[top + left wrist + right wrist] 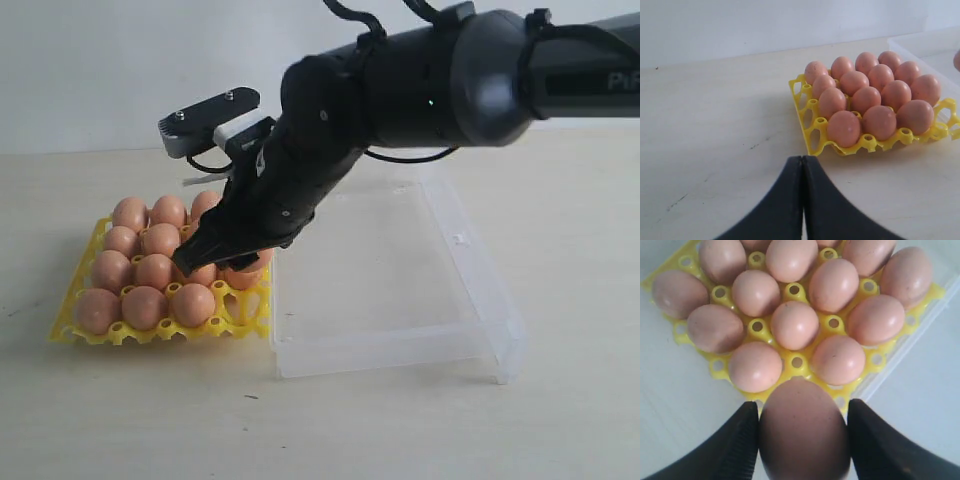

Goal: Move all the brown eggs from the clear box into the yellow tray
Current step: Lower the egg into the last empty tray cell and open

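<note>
The yellow tray (pixel 68 322) lies on the table to the left of the clear box (pixel 400 340) and holds several brown eggs (pixel 145 305). My right gripper (pixel 215 265) hangs over the tray's corner nearest the box, shut on one brown egg (pixel 802 430) that fills the gap between both fingers (pixel 740 440). Under it the tray (pixel 797 362) shows rows of eggs. My left gripper (pixel 803 159) is shut and empty, well above the bare table, a short way from the tray (pixel 807 127). No egg shows in the visible part of the box.
The clear box's low walls (pixel 505 320) rise beside the tray, and its edge (pixel 910 347) touches the tray's side. The black right arm (pixel 450 70) reaches across above the box and hides its far left part. Pale table surface (pixel 400 430) surrounds both.
</note>
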Robot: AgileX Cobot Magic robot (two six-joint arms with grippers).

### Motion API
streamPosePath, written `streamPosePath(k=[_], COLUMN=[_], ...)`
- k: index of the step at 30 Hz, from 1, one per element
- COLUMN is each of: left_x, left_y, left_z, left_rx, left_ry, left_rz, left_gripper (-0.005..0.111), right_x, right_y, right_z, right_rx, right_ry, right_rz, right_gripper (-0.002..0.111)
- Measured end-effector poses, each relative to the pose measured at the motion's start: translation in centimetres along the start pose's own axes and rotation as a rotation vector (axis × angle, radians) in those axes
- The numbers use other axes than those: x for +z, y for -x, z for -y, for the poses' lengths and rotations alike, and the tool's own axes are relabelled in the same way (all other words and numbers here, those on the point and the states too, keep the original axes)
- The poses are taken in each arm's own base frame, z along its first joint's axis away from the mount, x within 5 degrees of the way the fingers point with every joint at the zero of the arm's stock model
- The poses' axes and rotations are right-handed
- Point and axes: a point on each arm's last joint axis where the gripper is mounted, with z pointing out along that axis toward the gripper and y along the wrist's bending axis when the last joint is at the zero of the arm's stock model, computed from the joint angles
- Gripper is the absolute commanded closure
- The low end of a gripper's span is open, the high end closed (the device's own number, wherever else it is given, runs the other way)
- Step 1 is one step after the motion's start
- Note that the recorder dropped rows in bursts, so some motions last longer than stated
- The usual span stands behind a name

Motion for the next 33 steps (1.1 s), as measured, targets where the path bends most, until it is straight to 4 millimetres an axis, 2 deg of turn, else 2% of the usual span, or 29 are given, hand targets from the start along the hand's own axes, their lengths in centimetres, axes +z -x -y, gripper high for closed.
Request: streamPosePath(k=[7, 12, 20, 33], left_x=[0.0, 0.0, 0.0, 0.0], left_y=[0.0, 0.0, 0.0, 0.0], left_z=[0.0, 0.0, 0.0, 0.0], left_rx=[0.000, 0.000, 0.000, 0.000], left_ry=[0.000, 0.000, 0.000, 0.000], left_rz=[0.000, 0.000, 0.000, 0.000], left_gripper=[0.107, 0.107, 0.107, 0.107], right_x=[2.9, 4.8, 5.0, 5.0], right_y=[0.8, 1.0, 1.3, 1.7], right_z=[0.3, 0.4, 0.3, 0.2], right_rx=[-0.088, -0.139, -0.189, -0.190], right_ry=[0.054, 0.089, 0.109, 0.115], right_rz=[-0.185, -0.247, -0.288, -0.253], right_gripper=[0.108, 0.108, 0.108, 0.108])
